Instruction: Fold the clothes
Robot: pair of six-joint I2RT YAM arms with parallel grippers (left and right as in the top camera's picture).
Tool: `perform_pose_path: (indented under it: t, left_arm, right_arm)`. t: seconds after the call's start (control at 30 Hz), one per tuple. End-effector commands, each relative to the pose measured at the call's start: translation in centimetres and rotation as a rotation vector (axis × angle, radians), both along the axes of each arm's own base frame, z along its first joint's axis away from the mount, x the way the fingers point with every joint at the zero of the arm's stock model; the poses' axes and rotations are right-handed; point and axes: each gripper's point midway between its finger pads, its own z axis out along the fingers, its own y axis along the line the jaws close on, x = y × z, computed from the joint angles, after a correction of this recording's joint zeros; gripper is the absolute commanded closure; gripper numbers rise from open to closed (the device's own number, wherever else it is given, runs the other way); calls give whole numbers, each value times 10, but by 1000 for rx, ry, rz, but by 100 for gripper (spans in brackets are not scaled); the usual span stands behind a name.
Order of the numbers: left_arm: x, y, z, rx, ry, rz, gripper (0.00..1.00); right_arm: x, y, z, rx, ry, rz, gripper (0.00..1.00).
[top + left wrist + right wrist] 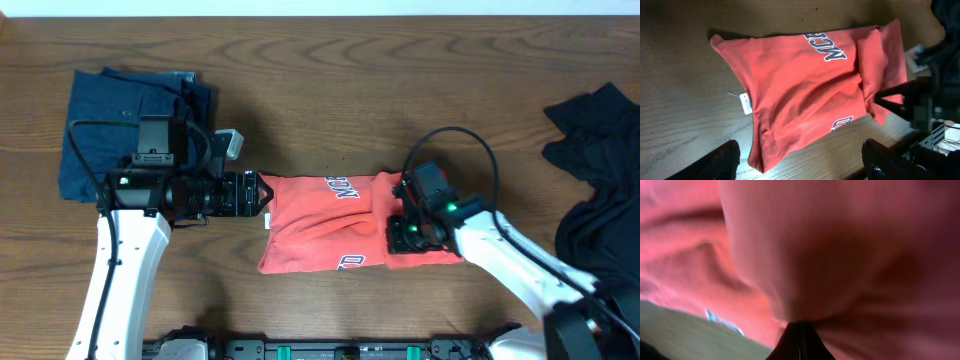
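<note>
The coral-red T-shirt [320, 225] lies bunched and partly folded at the table's middle, its white-and-navy lettering facing up. My left gripper [265, 195] hangs open just off the shirt's left edge. In the left wrist view its dark fingers [722, 157] stand wide apart with the shirt's hem [775, 150] between and beyond them. My right gripper [405, 232] is down on the shirt's right end. In the right wrist view the right gripper [800, 330] is shut, with red cloth [805, 255] puckered at its tips and filling the frame.
A dark navy garment [130, 115] lies folded at the back left, behind my left arm. A black garment [600, 170] is heaped at the right edge. A white tag [745, 102] sticks out of the shirt's side. Bare wood runs below the shirt.
</note>
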Motion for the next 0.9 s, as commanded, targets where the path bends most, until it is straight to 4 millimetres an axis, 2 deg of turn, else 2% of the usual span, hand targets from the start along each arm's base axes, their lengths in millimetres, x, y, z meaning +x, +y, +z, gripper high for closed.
perform_pose_path:
  t: [0.0,0.13,0.23,0.3,0.5,0.53,0.6,0.67,0.87]
  left_arm:
    - [0,-1,6,-10,-22,-12,21]
    - [0,-1,6,-10,-21,-12,21]
    - [-1,-1,5,-10,-15,-12,21]
    - [-3,-1,5,-10,-6,-12,20]
    - [-1,1,-2,5,10,-17,15]
    - [-2,3,-8,22,24,-11,15]
    - [-4,11,-24,70,71,2,9]
    - [-8,16,-43,103,129,8,6]
    - [-10,14,-93,93,281,1,2]
  right_arm:
    - [-1,21,-6,91,83,-95,99]
    - [21,34,-3,151,4,-93,99]
    - [29,36,9,170,-52,-48,92]
    - [30,38,25,188,-83,-4,80]
    - [29,27,82,206,-226,74,60]
    - [29,23,91,210,-252,67,58]
    - [28,14,106,203,-298,45,55]
    - [26,4,115,187,-324,21,53]
    - [19,-21,121,136,-329,-43,52]
